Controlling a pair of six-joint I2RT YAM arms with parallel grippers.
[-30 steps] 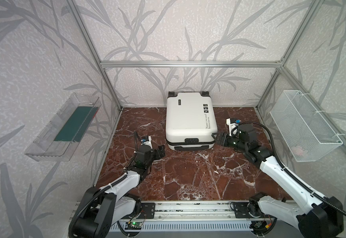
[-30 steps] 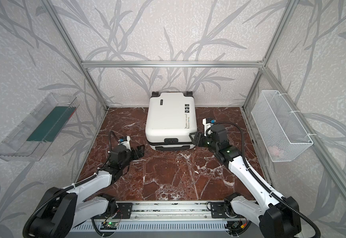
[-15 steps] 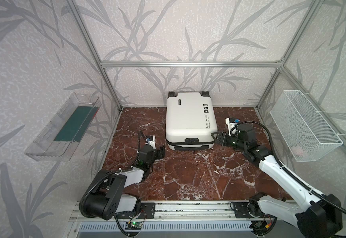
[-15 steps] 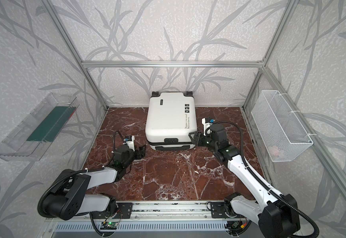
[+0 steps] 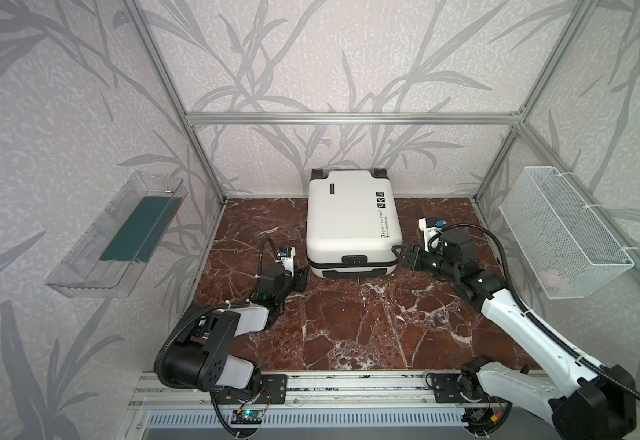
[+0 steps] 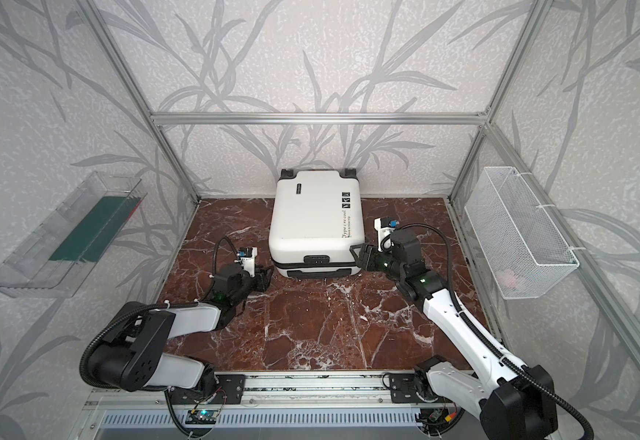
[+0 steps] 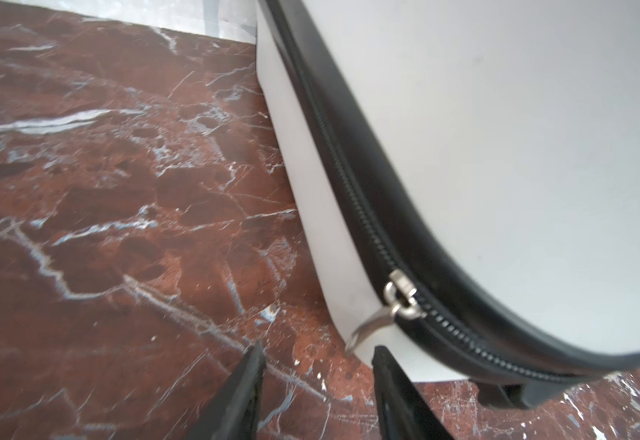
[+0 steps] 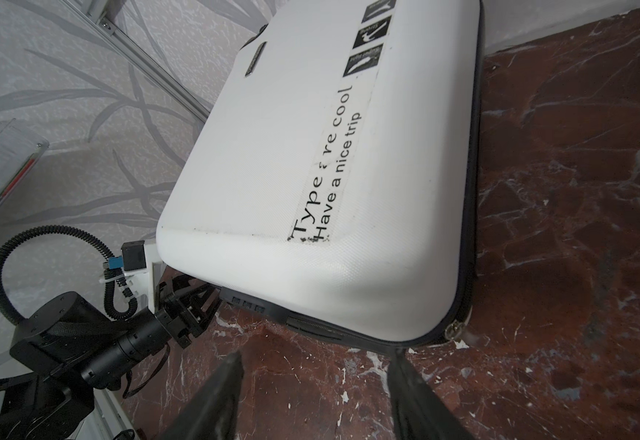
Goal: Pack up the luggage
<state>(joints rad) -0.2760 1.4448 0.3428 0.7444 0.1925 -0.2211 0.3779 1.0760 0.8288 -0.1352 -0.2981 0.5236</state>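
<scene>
The luggage (image 5: 352, 221) (image 6: 316, 217) is a white hard-shell suitcase lying flat and zipped shut at the back middle of the marble floor. My left gripper (image 5: 303, 276) (image 7: 318, 346) sits low by its front left corner, jaws apart and empty. The silver zipper pull (image 7: 371, 327) hangs just beyond the fingertips, close to one black finger (image 7: 387, 365). My right gripper (image 5: 400, 253) (image 8: 317, 353) is open at the front right corner, one finger tip close to the black zipper band. A second zipper pull (image 8: 453, 329) shows at that corner of the luggage (image 8: 291, 171).
A clear plastic bin (image 5: 120, 236) holding a dark green flat item hangs on the left wall. A white wire mesh basket (image 5: 562, 236) with something pink inside hangs on the right wall. The arms' mounting rail (image 5: 348, 384) runs along the front edge.
The left gripper's jaws have narrowed and its arm has folded lower, bringing the wrist closer to the suitcase corner. The right arm and the suitcase have not moved.
</scene>
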